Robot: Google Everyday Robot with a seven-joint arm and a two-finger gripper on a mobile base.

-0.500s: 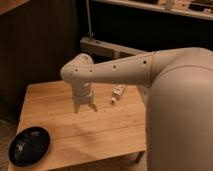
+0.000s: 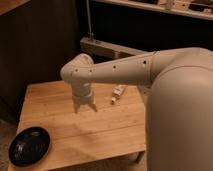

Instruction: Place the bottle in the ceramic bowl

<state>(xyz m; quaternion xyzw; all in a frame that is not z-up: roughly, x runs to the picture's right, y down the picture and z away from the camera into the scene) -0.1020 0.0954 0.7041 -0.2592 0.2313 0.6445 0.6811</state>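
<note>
The small whitish-cream bottle [image 2: 117,93] with a tan band lies on its side on the wooden table [image 2: 55,100], near the far right part of the top. My gripper [image 2: 85,106] points down over the middle of the table, to the left of the bottle and apart from it. Its two fingers are spread open and hold nothing. The glossy black ceramic bowl [image 2: 29,145] sits at the table's front left corner, well away from the gripper and the bottle.
My large pale arm [image 2: 130,70] and body [image 2: 182,120] fill the right side and hide the table's right end. A dark wall stands behind the table, with a metal rail [image 2: 107,47] and a post [image 2: 89,20] at the back.
</note>
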